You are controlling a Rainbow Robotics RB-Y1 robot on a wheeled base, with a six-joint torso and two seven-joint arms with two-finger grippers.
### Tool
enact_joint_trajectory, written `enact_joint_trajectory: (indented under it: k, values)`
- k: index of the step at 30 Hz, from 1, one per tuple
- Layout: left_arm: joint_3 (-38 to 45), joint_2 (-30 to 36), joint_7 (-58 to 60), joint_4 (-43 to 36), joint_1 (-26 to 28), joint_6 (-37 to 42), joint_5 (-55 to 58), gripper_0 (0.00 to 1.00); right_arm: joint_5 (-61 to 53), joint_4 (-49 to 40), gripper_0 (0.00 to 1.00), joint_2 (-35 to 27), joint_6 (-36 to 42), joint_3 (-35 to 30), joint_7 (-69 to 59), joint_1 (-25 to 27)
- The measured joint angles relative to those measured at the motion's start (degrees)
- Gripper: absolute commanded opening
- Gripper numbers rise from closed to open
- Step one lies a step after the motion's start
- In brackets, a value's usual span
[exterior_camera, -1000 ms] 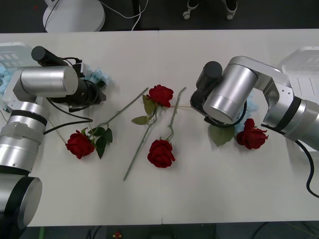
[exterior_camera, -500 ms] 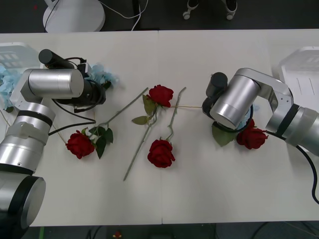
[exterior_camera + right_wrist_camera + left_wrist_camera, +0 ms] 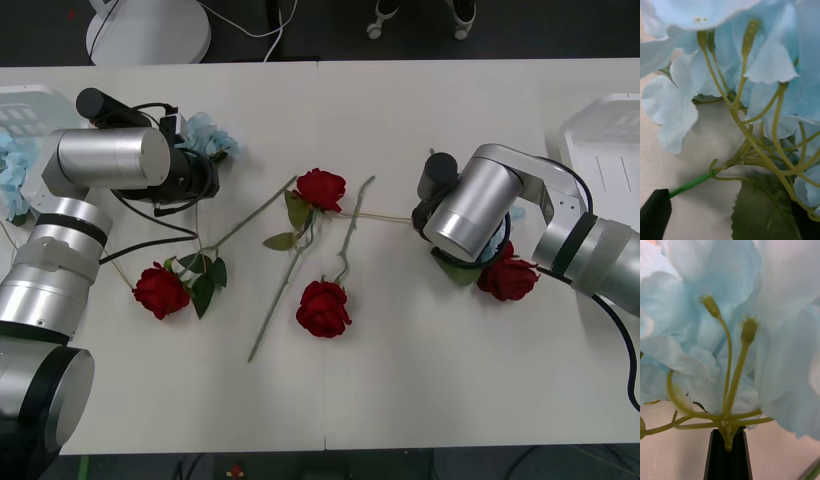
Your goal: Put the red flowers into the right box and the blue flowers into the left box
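Note:
Four red flowers lie on the white table: one at the left (image 3: 160, 290), one at the centre back (image 3: 322, 188), one at the centre front (image 3: 322, 307), and one (image 3: 507, 277) beside my right arm. My left gripper (image 3: 727, 435) is shut on the thin stems of a pale blue flower (image 3: 733, 315), which sits just right of the left box (image 3: 25, 95). More blue flowers (image 3: 10, 160) lie in that box. My right gripper (image 3: 730, 204) is open around the stem of another blue flower (image 3: 763, 56), with one black fingertip (image 3: 655, 213) beside the green stem. The right box (image 3: 605, 140) stands at the far right.
Long green rose stems and leaves (image 3: 290, 240) cross the middle of the table. A seam (image 3: 319, 120) runs down the table's centre. The table's front edge lies well below the roses. Beyond the table's back edge is a white base (image 3: 150, 30) with cables.
My left arm has shifted slightly right, and its gripper has shut on the blue flower. My right arm has shifted right and down over the blue flower near the red rose.

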Motion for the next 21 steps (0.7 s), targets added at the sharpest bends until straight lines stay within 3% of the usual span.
enact_joint_trajectory:
  k: [4, 5, 7, 18, 21]
  values:
    - [1.7, 0.0, 0.0, -1.0, -1.2, 0.0, 0.5, 0.00, 0.0, 0.5, 0.25, 0.0, -0.2, 0.1, 0.0, 0.0]
    - [2.2, 0.0, 0.0, -1.7, -1.4, 0.0, 0.5, 0.00, 0.0, 0.5, 0.12, 0.0, -0.2, 0.1, 0.1, 0.0]
    - [3.1, 0.0, 0.0, -3.3, -1.5, 0.0, 0.5, 0.00, 0.0, 0.6, 0.00, 0.0, -0.2, 0.1, 0.1, 0.0]
    - [8.5, 0.5, 0.0, -13.7, -1.5, 12.9, 0.7, 0.00, 1.4, 0.7, 0.00, 0.0, -0.7, 0.0, 0.9, 0.0]
    - [8.9, 2.2, 0.0, -15.8, -1.5, 17.6, 0.6, 0.00, 1.5, 0.7, 0.00, 0.0, -1.0, -0.7, 6.2, 0.0]
